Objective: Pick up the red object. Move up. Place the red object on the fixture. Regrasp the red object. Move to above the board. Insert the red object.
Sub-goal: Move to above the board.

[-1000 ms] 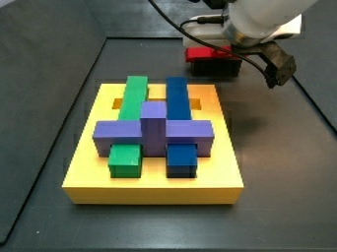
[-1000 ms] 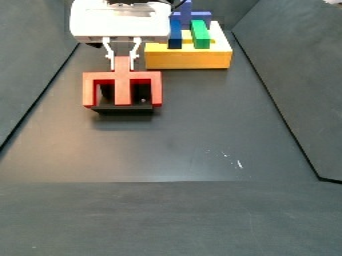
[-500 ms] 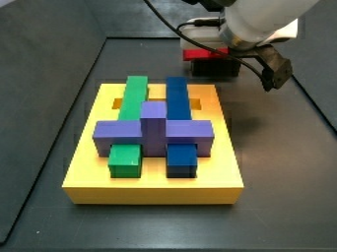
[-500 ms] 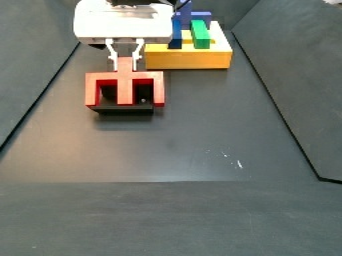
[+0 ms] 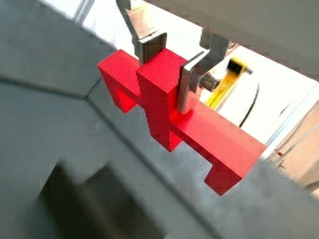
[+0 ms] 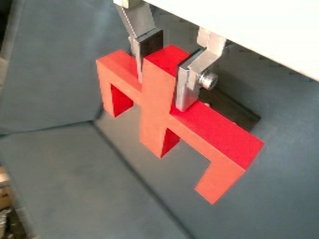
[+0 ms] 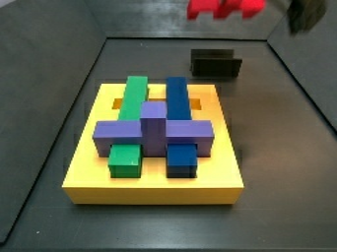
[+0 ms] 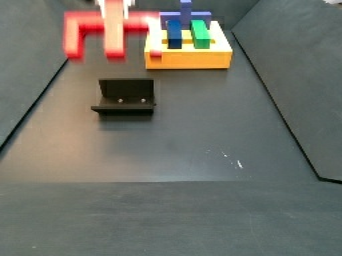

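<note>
Between the fingers (image 6: 161, 62), the red object (image 6: 173, 119) is clamped by its stem, high above the fixture (image 8: 124, 97). In both side views it is blurred and cut off at the frame's edge, the fingers mostly hidden. No writing is legible.

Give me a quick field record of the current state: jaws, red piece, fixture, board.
gripper: raised above the floor, jaws shut on the red object's centre stem
red object: held clear of the floor, lifted off the fixture in both side views
fixture: on the dark floor, nothing on it
board: yellow slab carrying the green block, blue block and purple block
insertion: not yet done; red object is not over the board
</note>
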Motion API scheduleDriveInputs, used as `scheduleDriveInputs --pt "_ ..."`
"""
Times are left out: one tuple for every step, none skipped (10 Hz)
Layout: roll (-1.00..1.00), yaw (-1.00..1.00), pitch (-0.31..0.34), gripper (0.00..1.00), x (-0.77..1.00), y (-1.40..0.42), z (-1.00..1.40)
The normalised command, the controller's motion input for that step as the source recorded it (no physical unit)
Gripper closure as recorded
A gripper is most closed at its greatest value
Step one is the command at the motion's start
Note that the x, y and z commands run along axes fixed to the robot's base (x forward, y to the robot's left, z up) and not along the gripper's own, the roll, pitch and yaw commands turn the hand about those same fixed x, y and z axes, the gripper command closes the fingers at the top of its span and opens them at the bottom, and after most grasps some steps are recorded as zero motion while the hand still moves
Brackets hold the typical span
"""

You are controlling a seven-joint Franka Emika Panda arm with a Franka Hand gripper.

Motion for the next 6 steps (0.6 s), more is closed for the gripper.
scheduleDriveInputs --pt "0.00 0.03 0.013 1.00 -0.04 0.00 1.40" --pt "-0.02 0.02 0.017 1.00 -0.03 0.01 1.40" --pt "-0.02 0.01 0.024 1.00 -0.01 -0.01 0.72" --pt "0.01 0.01 0.033 1.00 0.03 0.00 0.24" --pt "-1.00 -0.11 0.046 1.00 -0.97 -1.40 0.29" --pt "-1.00 -0.11 0.042 1.00 -0.99 -1.40 0.30"
